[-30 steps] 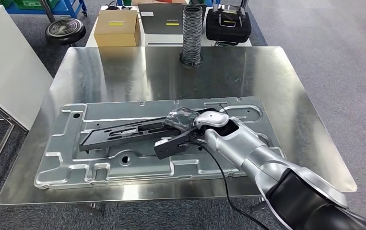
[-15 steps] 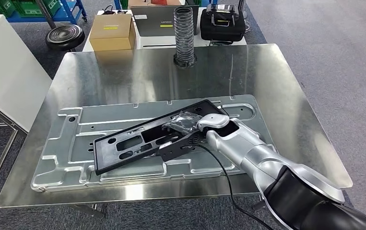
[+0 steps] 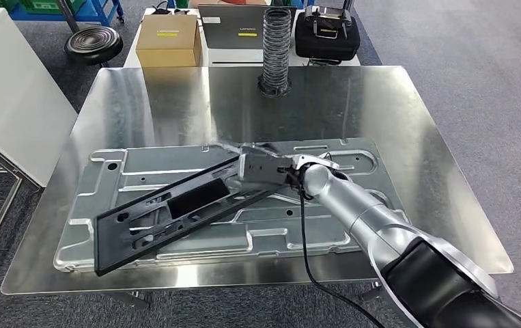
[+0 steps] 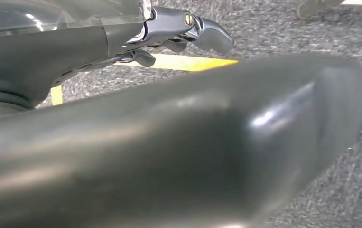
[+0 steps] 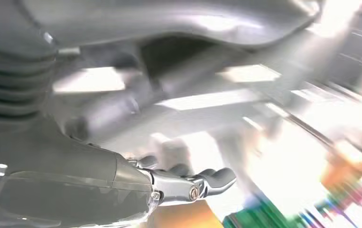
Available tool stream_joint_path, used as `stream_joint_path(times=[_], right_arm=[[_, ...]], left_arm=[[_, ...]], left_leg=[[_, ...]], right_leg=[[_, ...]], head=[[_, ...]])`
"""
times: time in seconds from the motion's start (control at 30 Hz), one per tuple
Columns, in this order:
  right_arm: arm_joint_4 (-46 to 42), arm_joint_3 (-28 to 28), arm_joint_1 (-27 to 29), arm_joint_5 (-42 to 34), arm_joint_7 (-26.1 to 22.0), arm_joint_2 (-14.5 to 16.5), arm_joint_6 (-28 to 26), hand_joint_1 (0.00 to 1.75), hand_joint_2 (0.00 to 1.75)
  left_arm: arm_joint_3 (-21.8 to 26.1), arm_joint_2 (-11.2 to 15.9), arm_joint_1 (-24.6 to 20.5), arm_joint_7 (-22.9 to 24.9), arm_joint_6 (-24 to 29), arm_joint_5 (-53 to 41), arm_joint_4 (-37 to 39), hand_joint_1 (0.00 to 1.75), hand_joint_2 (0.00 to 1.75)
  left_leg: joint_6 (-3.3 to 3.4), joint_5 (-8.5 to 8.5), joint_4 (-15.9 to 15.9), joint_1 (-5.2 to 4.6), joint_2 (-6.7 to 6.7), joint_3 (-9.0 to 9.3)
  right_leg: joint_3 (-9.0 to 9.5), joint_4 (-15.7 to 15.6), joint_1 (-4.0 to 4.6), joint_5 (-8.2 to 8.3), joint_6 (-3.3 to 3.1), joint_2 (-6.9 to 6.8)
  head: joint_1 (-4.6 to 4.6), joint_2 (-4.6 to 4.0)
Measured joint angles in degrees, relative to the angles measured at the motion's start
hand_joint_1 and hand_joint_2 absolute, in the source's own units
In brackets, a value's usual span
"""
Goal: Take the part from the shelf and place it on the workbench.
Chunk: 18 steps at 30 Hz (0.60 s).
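A long black frame-shaped part [image 3: 175, 205] lies slantwise across the large stamped metal panel [image 3: 298, 232] on the steel workbench [image 3: 175, 102]. Its low end reaches toward the bench's front left. Its upper right end is at my right hand [image 3: 265, 167], which has let go of that end with the wrist turned over. The right wrist view is smeared with motion, and one of my fingers [image 5: 202, 183] shows stretched under a blurred bar. My left hand [image 4: 169, 133] hangs over grey carpet with its fingers [image 4: 188, 28] apart and nothing in them.
A tall wire coil [image 3: 276, 48] stands at the bench's far edge. Behind it are a cardboard box [image 3: 170, 39], a grey flat box [image 3: 233, 27] and a black case [image 3: 327, 33]. A black stool [image 3: 93, 44] and a white cabinet [image 3: 11, 102] stand to the left.
My right hand has turned over and shifted slightly toward the bench's far side. The black part has swung from edge-on to flat, its free end moving down toward the front left.
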Motion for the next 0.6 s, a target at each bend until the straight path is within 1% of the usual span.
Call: stream_joint_path(times=[0.03,0.07,0.1,0.13,0.17,0.2,0.23,0.27,0.3,0.37,0.4,0.43,0.47,0.5,0.53,0.57,0.6], right_arm=[[-2.03,-1.68,1.29,-3.21,-1.03,-0.69,-0.65,0.0,0.0],[-4.55,-3.45,2.98,-6.49,-2.16,-1.54,-1.57,0.0,0.0],[-7.43,-5.27,4.9,-9.58,-3.25,-2.51,-2.6,0.0,0.0],[-10.72,-7.21,6.83,-12.46,-4.28,-3.53,-3.58,0.0,0.0],[-14.12,-9.16,8.67,-15.05,-5.25,-4.56,-4.46,0.0,0.0],[-17.68,-11.1,10.53,-17.37,-6.14,-5.61,-5.13,0.0,0.0],[-21.27,-12.97,12.45,-19.51,-6.94,-6.57,-5.57,0.0,0.0],[-24.74,-14.76,14.52,-21.31,-7.63,-7.51,-5.85,0.0,0.0],[-28.29,-16.61,16.86,-22.75,-8.19,-8.48,-5.99,0.0,0.0],[-35.03,-20.3,21.77,-24.27,-8.88,-10.04,-6.1,0.0,0.0],[-38.37,-22.26,24.25,-24.68,-9.08,-10.62,-6.02,0.0,0.0],[-41.55,-24.22,26.61,-24.97,-9.19,-10.92,-5.66,0.0,0.0],[-44.85,-26.41,29.07,-25.21,-9.23,-11.0,-4.9,0.0,0.0],[-47.98,-28.61,31.42,-25.42,-9.27,-10.85,-3.92,0.0,0.0],[-50.88,-30.81,33.63,-25.52,-9.29,-10.6,-3.01,0.0,0.0],[-53.41,-32.84,35.53,-25.56,-9.29,-10.31,-2.35,0.0,0.0],[-55.37,-34.46,36.94,-25.58,-9.29,-10.07,-2.02,0.0,0.0]], left_arm=[[0.03,0.01,0.01,-0.05,-0.03,0.22,0.0,0.0,0.0],[0.12,0.01,0.04,-0.09,-0.08,0.52,0.0,0.0,0.0],[0.26,0.01,0.1,-0.12,-0.13,0.78,0.0,0.0,0.0],[0.45,0.01,0.19,-0.15,-0.16,1.03,0.0,0.0,0.0],[0.66,-0.01,0.29,-0.19,-0.15,1.26,0.0,0.0,0.0],[0.85,-0.07,0.37,-0.22,-0.09,1.42,0.01,0.0,0.0],[1.04,-0.13,0.44,-0.26,0.03,1.55,0.01,0.0,0.0],[1.22,-0.18,0.49,-0.3,0.23,1.69,0.02,0.0,0.0],[1.42,-0.21,0.55,-0.34,0.45,1.81,0.02,0.0,0.0],[1.8,-0.12,0.68,-0.46,0.83,2.01,0.02,0.0,0.0],[2.0,-0.06,0.76,-0.54,0.93,2.07,0.02,0.0,0.0],[2.16,0.0,0.82,-0.64,0.99,2.1,0.02,0.0,0.0],[2.32,0.07,0.87,-0.78,1.03,2.14,0.01,0.0,0.0],[2.45,0.07,0.88,-0.91,1.04,2.15,0.01,0.0,0.0],[2.56,0.09,0.9,-1.03,1.05,2.16,0.01,0.0,0.0],[2.66,0.11,0.91,-1.12,1.07,2.18,0.0,0.0,0.0],[2.72,0.13,0.91,-1.18,1.07,2.19,0.0,0.0,0.0]], left_leg=[[0.08,-0.03,0.01,-0.02,-0.03,0.01],[0.13,-0.07,0.02,-0.04,-0.11,0.05],[0.17,-0.1,0.05,-0.07,-0.25,0.09],[0.18,-0.15,0.09,-0.13,-0.39,0.16],[0.17,-0.2,0.12,-0.2,-0.51,0.23],[0.08,-0.28,0.17,-0.36,-0.6,0.27],[-0.07,-0.36,0.2,-0.46,-0.66,0.29],[-0.28,-0.44,0.19,-0.51,-0.71,0.32],[-0.55,-0.5,0.12,-0.52,-0.74,0.38],[-1.13,-0.72,0.07,-0.47,-0.72,0.58],[-1.37,-1.37,0.71,-0.51,-0.61,0.44],[-1.59,-2.61,2.42,-0.54,-0.48,-0.15],[-1.76,-4.45,5.37,-0.49,-0.33,-1.31],[-1.93,-6.53,9.18,-0.45,-0.23,-2.9],[-2.1,-8.21,13.01,-0.38,-0.18,-4.55],[-2.23,-8.99,15.58,-0.34,-0.15,-5.66],[-2.29,-8.65,16.06,-0.34,-0.14,-5.79]], right_leg=[[-1.86,3.75,-0.02,-1.3,0.11,-0.01],[-3.07,5.99,-0.02,-1.68,0.13,-0.01],[-3.15,5.86,0.0,-0.89,0.03,-0.01],[-2.05,3.24,0.04,0.9,-0.22,-0.01],[-0.13,-0.97,0.16,3.11,-0.62,-0.04],[1.83,-5.22,0.36,4.8,-1.05,-0.13],[3.28,-8.43,0.55,5.91,-1.4,-0.23],[4.06,-10.17,0.75,6.31,-1.64,-0.31],[4.24,-10.64,0.89,6.21,-1.77,-0.36],[4.55,-11.13,0.73,6.41,-2.05,-0.37],[4.84,-11.5,0.53,6.53,-2.29,-0.41],[5.1,-11.87,0.32,6.67,-2.52,-0.47],[5.32,-12.09,0.21,6.74,-2.71,-0.52],[5.39,-12.13,0.22,6.71,-2.88,-0.55],[5.4,-12.09,0.25,6.66,-2.94,-0.56],[5.4,-12.04,0.26,6.6,-2.96,-0.55],[5.41,-11.94,0.25,6.53,-2.92,-0.49]], head=[[0.01,0.0],[0.03,0.0],[0.09,0.0],[0.12,0.0],[0.19,0.0],[0.19,0.0],[0.21,0.0],[0.23,0.0],[0.26,0.0],[0.33,0.0],[0.32,0.0],[0.23,0.0],[0.16,0.0],[0.11,0.0],[0.04,0.0],[0.04,0.0],[0.03,0.0]])
